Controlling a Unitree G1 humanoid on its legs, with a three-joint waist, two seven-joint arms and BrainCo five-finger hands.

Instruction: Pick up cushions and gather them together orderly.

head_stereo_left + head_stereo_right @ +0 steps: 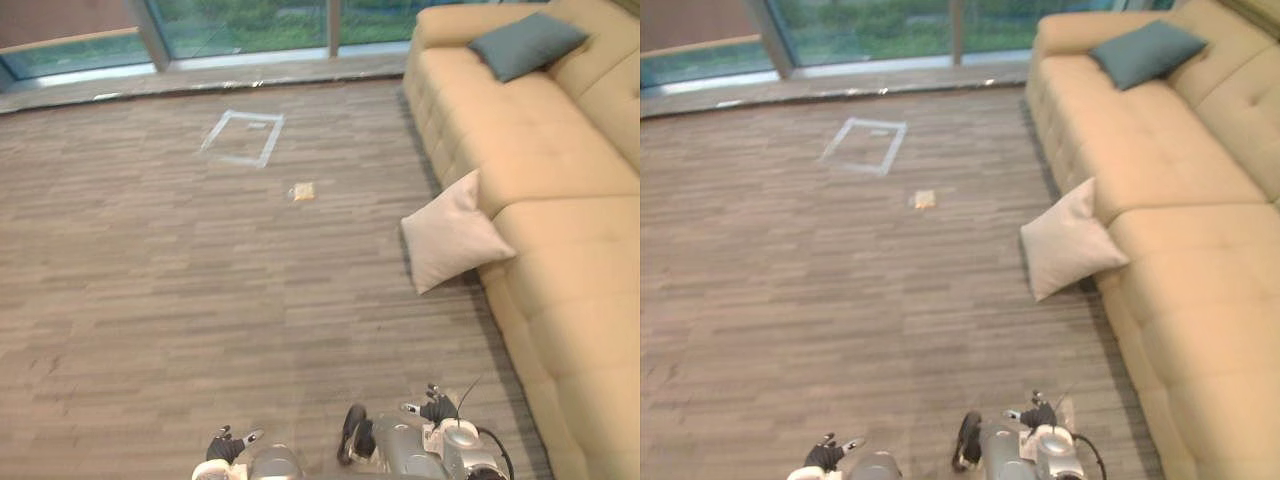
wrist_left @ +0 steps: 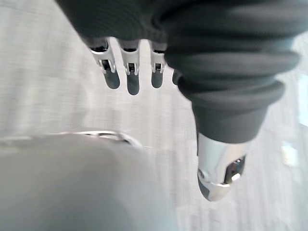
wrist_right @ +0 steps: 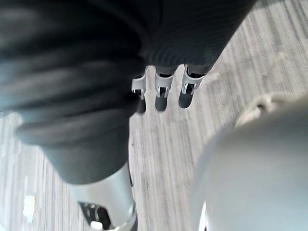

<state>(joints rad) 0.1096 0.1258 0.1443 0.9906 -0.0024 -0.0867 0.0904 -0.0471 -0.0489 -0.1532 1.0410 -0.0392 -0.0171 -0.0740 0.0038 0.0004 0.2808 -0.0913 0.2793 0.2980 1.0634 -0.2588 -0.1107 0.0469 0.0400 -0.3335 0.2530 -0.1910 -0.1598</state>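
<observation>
Twice hanging released and holding nothing: first with the left robot hand (image 2: 132, 79) low over the floor (image 1: 150, 300), nearer than a taped rectangle (image 1: 243, 137) and a yellowish scrap (image 1: 303, 191), then with the right robot hand (image 3: 161, 94). Leaning on the floor against the sofa (image 1: 560, 300) front as a white cushion (image 1: 452, 233); lying further right on the seat as a grey-blue cushion (image 1: 527, 43).

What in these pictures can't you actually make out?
Small pale scrap on the floor: too small in the eye views to identify.
Sofa: cut off by the right edge, so further cushions cannot be ruled out.
White cushion: its back is hidden against the sofa.
</observation>
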